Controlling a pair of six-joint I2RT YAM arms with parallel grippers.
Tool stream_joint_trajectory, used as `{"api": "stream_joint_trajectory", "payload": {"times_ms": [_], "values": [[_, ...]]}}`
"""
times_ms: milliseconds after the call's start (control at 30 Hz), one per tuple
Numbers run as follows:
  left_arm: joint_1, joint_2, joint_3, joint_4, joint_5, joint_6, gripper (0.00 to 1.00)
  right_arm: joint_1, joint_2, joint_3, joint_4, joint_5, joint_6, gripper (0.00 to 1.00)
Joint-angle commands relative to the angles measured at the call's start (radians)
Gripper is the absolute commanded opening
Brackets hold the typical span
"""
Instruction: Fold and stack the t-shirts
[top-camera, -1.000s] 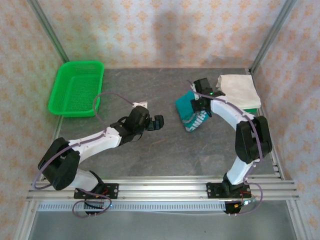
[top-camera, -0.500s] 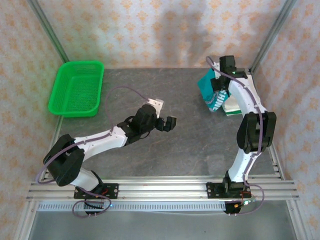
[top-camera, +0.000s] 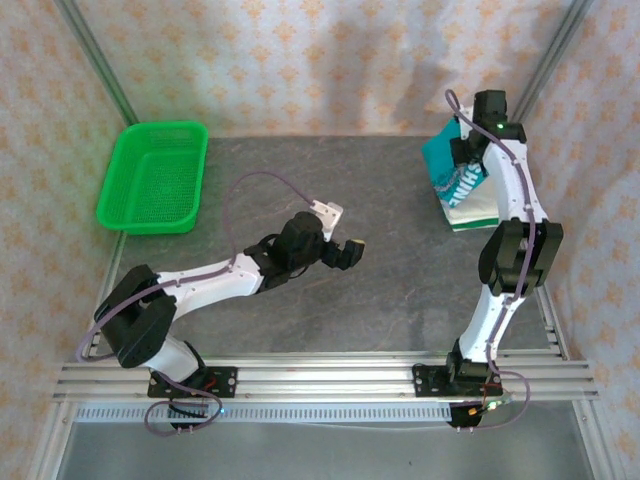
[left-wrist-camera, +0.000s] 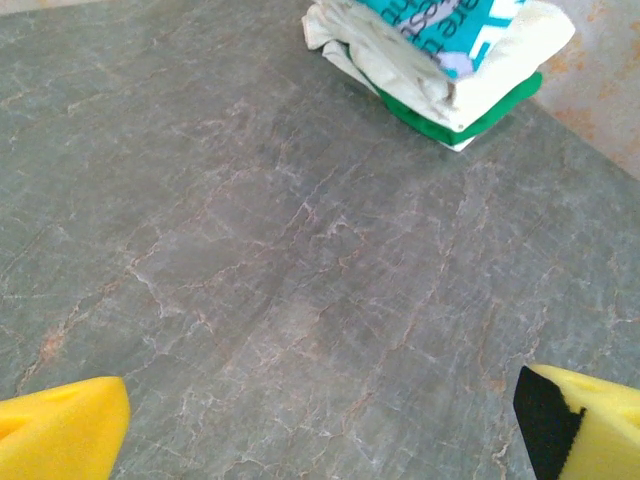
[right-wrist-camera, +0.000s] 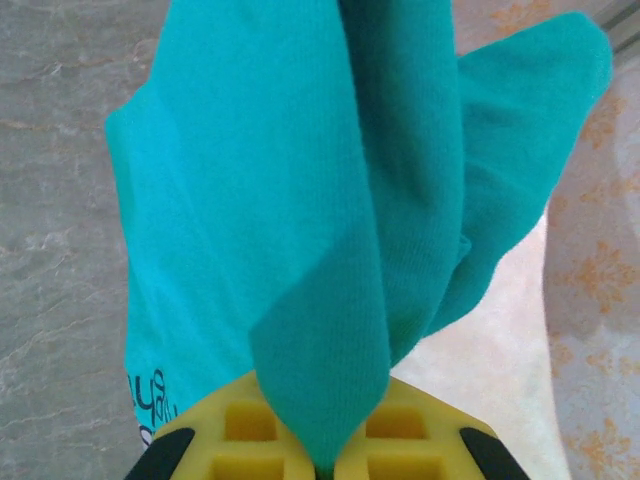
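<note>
Cloth of the teal shirt (right-wrist-camera: 300, 200) is pinched in the right gripper (right-wrist-camera: 325, 450), whose yellow fingers are clamped together on a bunched fold. The shirt hangs in loose folds from that grip. In the top view the right gripper (top-camera: 468, 150) sits at the far right corner of the table (top-camera: 300, 180), close to the wall, and the teal shirt (top-camera: 455, 172) drapes from it with its white lettering facing up. The lettered lower end reaches over the stack (top-camera: 478, 208) of folded shirts beneath. From the left wrist, that end appears to rest on the white shirt (left-wrist-camera: 440, 80), which lies on a green shirt (left-wrist-camera: 485, 108) at the bottom of the pile.

The left gripper (top-camera: 345, 253) is out over the middle of the table, well apart from the stack. Its jaws stand wide apart with nothing between them, and bare stone-patterned surface lies below the left gripper (left-wrist-camera: 320, 420). A green basket (top-camera: 153, 175) sits at the far left corner.
</note>
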Motion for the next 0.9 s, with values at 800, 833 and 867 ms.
{"api": "stream_joint_trajectory", "payload": {"times_ms": [800,833,867], "values": [[0.002,0.007,0.036,0.010,0.011,0.047,1.00,-0.161,0.242,0.107,-0.007,0.110,-0.053,0.00],[0.002,0.008,0.039,0.011,0.013,0.046,1.00,-0.164,0.248,0.106,-0.003,0.107,-0.051,0.00],[0.002,0.010,0.041,0.013,0.017,0.044,1.00,-0.165,0.255,0.103,0.002,0.105,-0.051,0.00]]}}
